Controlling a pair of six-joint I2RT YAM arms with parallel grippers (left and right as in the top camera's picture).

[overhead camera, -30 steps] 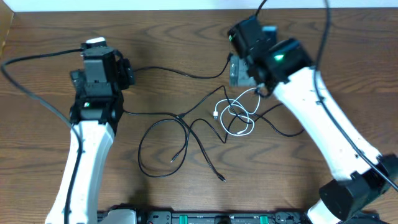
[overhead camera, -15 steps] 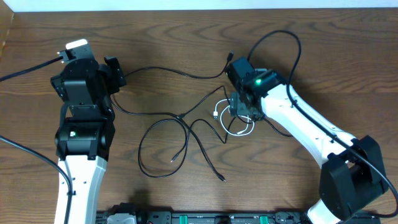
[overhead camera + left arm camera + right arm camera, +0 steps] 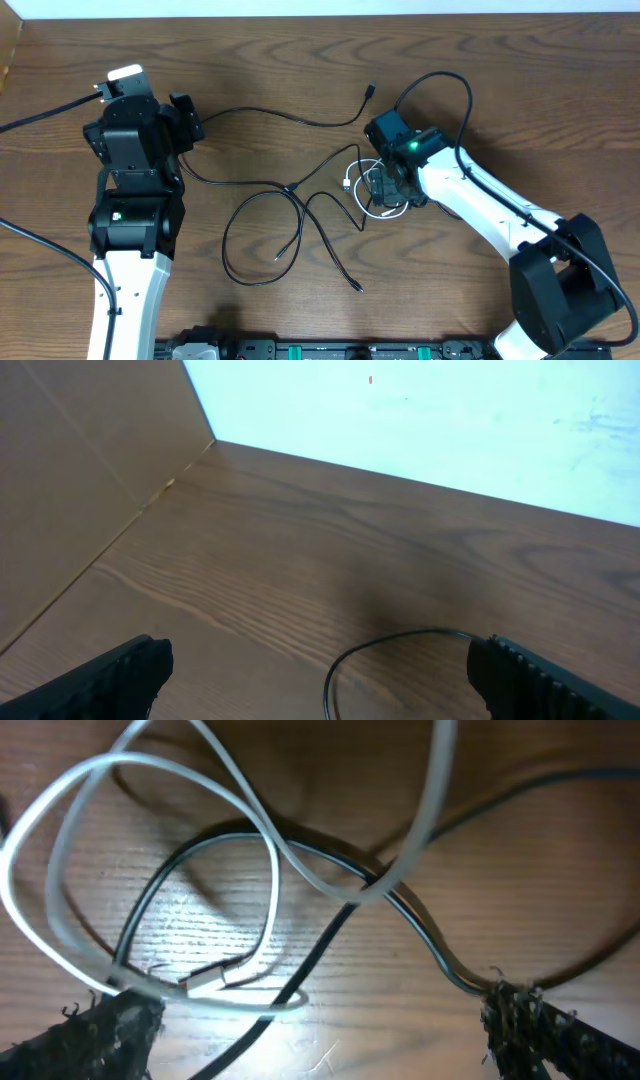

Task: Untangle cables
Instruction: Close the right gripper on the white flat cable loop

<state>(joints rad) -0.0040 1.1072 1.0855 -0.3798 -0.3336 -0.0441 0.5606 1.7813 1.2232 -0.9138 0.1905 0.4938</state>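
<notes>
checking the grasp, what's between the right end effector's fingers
In the right wrist view, loops of the white cable crossed by a black cable lie between the right end effector's open fingers.

You have a brown wood-grain surface [image 3: 300, 60], smooth with a faint sheen; the thin white plastic-sheathed cable [image 3: 432, 790] looks glossy, the thin black cables [image 3: 290, 189] matt.
</notes>
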